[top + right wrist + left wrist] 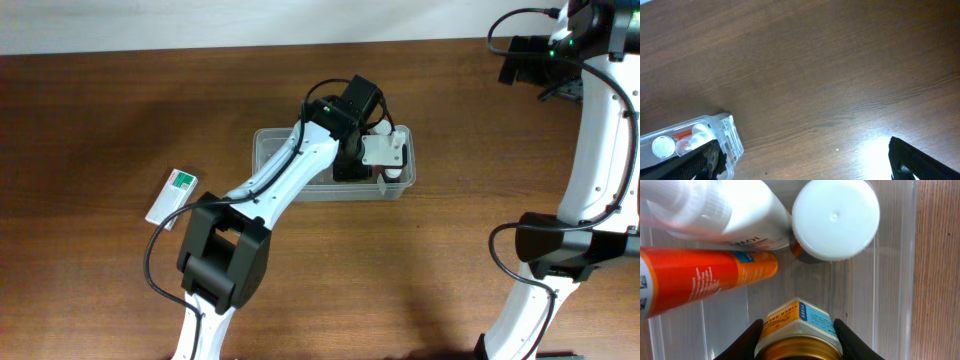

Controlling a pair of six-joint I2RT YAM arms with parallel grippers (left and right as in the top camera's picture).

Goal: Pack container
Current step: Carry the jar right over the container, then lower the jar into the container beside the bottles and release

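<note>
- The left gripper (799, 329) reaches down into the container (275, 150). Its jaws are drawn in to pinch a small jar (797, 317) with a gold lid and a yellow-and-blue label, pressing against both of its sides.
- Whether the jar rests on the container floor or hangs just above it cannot be told.
- The right gripper (805, 152) hangs over the table (840, 60) at the far right, well apart from the container. Its jaws are spread wide and hold nothing.
- The container sits mid-table, its long axis running left to right and its open top facing up.
- It is a clear plastic bin with rounded corners and a raised rim, and the table's wood grain shows through its floor and walls.
- Inside, an orange tube (700, 280) stands upright with a white bottle (715, 210) standing alongside it. A round white cap (835, 217), seen from above, stands just beside the bottle.
- A white-and-green box (172, 195) lies flat on the table to the left of the container, well apart from it.
</note>
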